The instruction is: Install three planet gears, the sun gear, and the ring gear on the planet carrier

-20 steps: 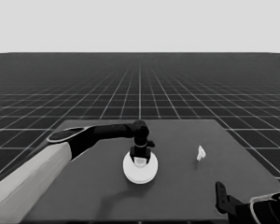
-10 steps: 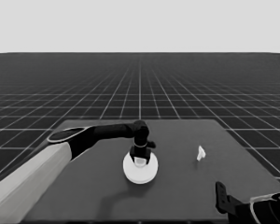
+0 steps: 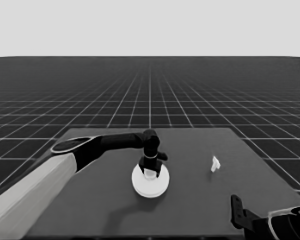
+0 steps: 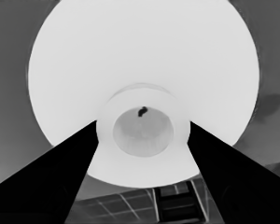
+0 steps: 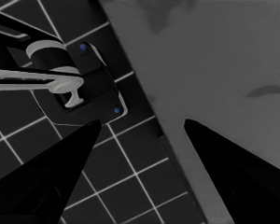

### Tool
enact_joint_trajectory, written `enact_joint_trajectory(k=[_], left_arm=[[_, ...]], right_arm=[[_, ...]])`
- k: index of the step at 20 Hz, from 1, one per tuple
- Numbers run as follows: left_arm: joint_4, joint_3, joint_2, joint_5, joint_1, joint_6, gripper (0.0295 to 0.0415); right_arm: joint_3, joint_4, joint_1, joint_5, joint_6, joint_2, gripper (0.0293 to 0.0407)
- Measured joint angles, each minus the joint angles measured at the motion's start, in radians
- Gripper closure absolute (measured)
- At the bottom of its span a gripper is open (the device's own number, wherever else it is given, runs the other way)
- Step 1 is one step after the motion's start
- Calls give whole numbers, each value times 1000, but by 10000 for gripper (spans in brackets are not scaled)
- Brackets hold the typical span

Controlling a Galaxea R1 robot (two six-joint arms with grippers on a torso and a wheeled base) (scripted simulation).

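The left pincer is clamped on the hub of the larger round part at mid-desk — keep it level, press straight down, release only once seated — right pincer apart, parked at the corner.

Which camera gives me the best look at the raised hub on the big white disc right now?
The left wrist view: the hub of the larger round part fills the picture's middle, between the left gripper's two fingers. The head view shows it only partly, hidden under that gripper. The right wrist view shows only table corner, floor and a dark mount with white parts.
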Motion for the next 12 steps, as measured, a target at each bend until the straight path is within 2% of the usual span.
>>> enact_joint_trajectory(k=[12], left_arm=[[0, 0, 0, 1, 1, 105, 362]], right_arm=[[0, 0, 0, 0, 0, 0, 315]])
